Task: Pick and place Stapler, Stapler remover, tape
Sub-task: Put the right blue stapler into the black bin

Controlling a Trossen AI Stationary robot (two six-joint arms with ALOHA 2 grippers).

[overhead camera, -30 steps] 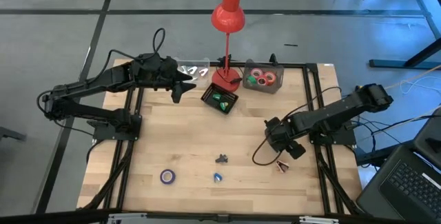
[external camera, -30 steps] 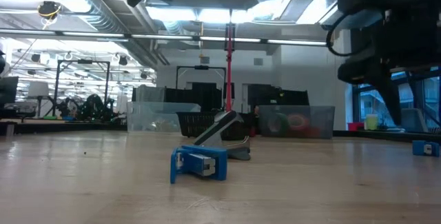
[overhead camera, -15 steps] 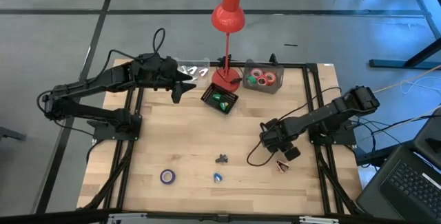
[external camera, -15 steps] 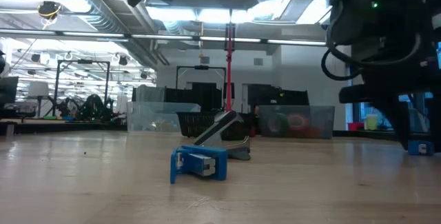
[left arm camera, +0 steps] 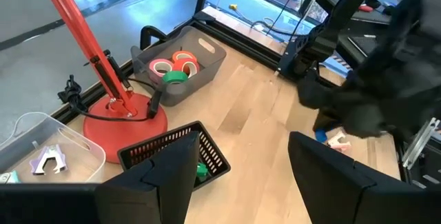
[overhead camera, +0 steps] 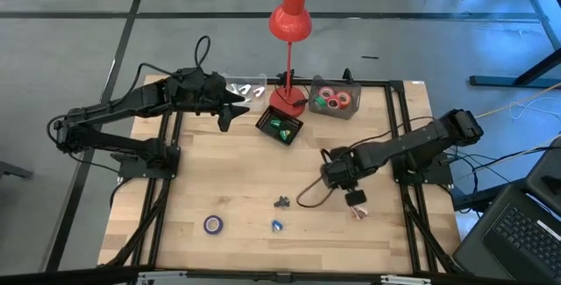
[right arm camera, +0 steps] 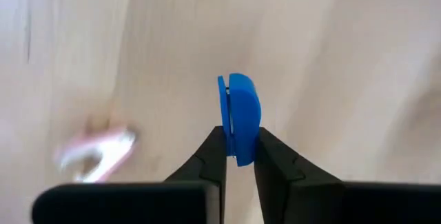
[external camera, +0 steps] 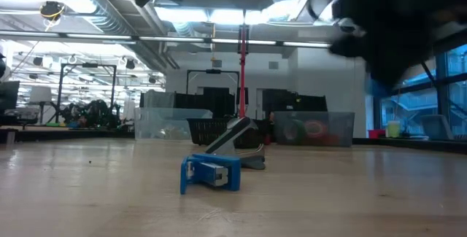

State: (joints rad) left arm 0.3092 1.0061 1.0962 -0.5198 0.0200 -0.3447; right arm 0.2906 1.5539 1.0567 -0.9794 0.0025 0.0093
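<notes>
My right gripper (right arm camera: 236,148) hangs above the right part of the table (overhead camera: 346,188), shut on a small blue piece (right arm camera: 238,110). A pink stapler remover (overhead camera: 357,211) lies on the wood just below it. The grey stapler (overhead camera: 281,202) and a blue stapler remover (overhead camera: 277,225) lie near the front centre. One purple-blue tape roll (overhead camera: 213,224) lies flat at the front left. Other tape rolls (overhead camera: 333,99) sit in a grey bin. My left gripper (overhead camera: 230,111) stays open at the far left, holding nothing. My right gripper pinches the blue piece between its two fingertips (right arm camera: 215,156), on its two flat faces at its lower end (right arm camera: 238,151). The rounded end sticks out past the tips. The piece is lifted clear of the table.
A red desk lamp (overhead camera: 288,22) stands at the far middle, its base (overhead camera: 286,103) next to a black wire basket (overhead camera: 280,125) with green pieces. A clear tray (overhead camera: 246,87) sits at the far left. A cable loop (overhead camera: 308,199) hangs from the right arm.
My right gripper has shut on the small blue piece, which lay on the table beside the pink stapler remover. It has lifted the piece clear and gone up and toward the table's left edge. The pink stapler remover has stayed in place.
</notes>
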